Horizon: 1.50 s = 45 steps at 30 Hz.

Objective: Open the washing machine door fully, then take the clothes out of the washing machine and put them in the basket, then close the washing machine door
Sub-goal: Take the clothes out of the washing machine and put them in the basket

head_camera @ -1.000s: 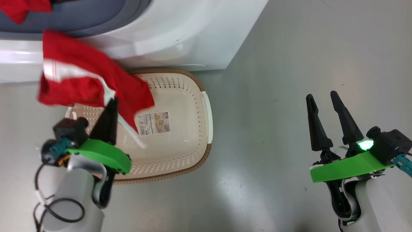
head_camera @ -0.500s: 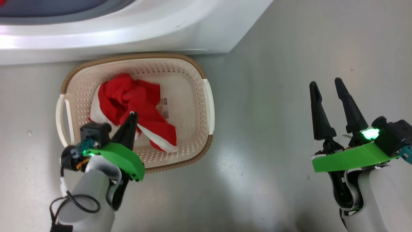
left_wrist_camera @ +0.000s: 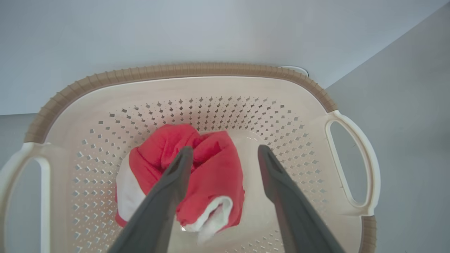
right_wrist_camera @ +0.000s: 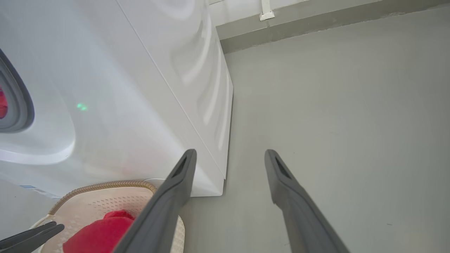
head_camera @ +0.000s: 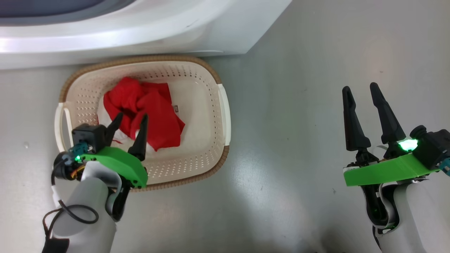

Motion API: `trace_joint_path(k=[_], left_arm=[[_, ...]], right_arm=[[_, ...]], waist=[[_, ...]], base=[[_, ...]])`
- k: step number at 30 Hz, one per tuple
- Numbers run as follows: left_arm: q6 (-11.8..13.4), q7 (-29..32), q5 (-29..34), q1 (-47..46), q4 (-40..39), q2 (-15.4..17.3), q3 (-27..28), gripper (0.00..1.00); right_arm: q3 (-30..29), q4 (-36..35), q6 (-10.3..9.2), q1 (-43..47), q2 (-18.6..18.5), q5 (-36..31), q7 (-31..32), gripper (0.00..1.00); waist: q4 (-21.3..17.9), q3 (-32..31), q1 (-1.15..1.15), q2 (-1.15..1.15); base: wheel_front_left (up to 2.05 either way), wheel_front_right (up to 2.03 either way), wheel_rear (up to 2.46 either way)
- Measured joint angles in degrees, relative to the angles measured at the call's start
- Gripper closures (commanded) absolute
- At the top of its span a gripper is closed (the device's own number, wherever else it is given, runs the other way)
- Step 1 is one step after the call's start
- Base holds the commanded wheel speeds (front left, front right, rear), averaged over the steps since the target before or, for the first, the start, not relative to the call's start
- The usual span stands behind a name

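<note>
A crumpled heap of red clothes (head_camera: 154, 112) with white trim lies inside the cream basket (head_camera: 225, 116) on the floor in front of the white washing machine (head_camera: 140, 31). My left gripper (head_camera: 130, 117) hangs open just above the heap, nothing between its fingers. The left wrist view looks down past the open left gripper (left_wrist_camera: 225, 150) onto the clothes (left_wrist_camera: 211, 175) and the basket (left_wrist_camera: 175, 70). My right gripper (head_camera: 359, 88) stands open and empty over bare floor far to the right. The washing machine door is out of view.
In the right wrist view, the open right gripper (right_wrist_camera: 230, 153) points past the machine's corner (right_wrist_camera: 158, 88). A sliver of red cloth (right_wrist_camera: 1, 105) shows inside the grey gasket (right_wrist_camera: 21, 105). Grey floor (head_camera: 299, 88) stretches between basket and right arm.
My left gripper, shut on the red garment a second ago, lowered it into the basket and has opened. The garment now lies loose there. The head camera has tilted down.
</note>
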Motion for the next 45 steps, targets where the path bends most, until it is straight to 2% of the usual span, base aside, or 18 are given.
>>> trace_joint_path(k=[6,14,32,45], left_arm=[[0.0,0.0,0.19,1.0,-1.13,-0.31,2.11,0.0],[0.0,0.0,1.64,6.86,-5.83,-0.43,5.68,0.0],[0.0,0.0,7.27,24.32,-22.87,-1.15,11.57,0.0],[0.0,0.0,10.23,34.61,-33.32,-1.9,15.07,0.0]], right_arm=[[0.1,0.91,0.0,0.05,0.0,-0.09,0.01,0.0],[0.71,2.92,0.0,2.25,0.0,-0.59,0.01,0.0],[1.38,6.53,0.0,13.64,0.15,-2.48,0.01,0.0],[0.35,5.86,0.0,19.51,0.02,-2.35,0.01,0.0]], waist=[[0.37,-2.61,0.0,0.0],[0.84,-8.47,0.0,0.0],[2.13,-25.87,0.0,0.0],[2.5,-34.44,0.0,0.0]], base=[[0.0,0.0,0.0],[0.0,0.0,0.0],[0.0,0.0,0.0],[0.0,0.0,0.0]])
